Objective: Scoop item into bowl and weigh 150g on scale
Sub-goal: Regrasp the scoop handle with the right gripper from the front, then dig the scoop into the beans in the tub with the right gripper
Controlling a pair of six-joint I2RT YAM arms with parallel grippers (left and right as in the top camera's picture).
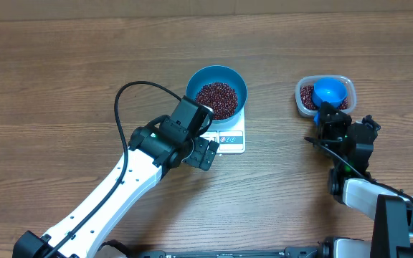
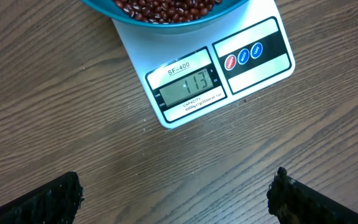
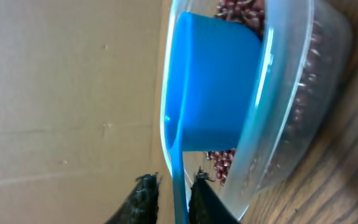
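A brown wooden table (image 1: 49,72) carries a small flat white square scale (image 2: 216,68) reading 113. The left gripper (image 2: 176,186) hovers by the scale's display edge, fingers spread wide and empty, its wrist hiding the scale's corner from overhead. A round deep blue bowl (image 1: 217,72) of dark red-brown beans (image 1: 216,99) sits on the scale. Well right of the scale, the right gripper (image 3: 171,186) is closing around the handle of a small blue plastic scoop (image 1: 330,91) resting in a clear plastic tub (image 1: 347,86).
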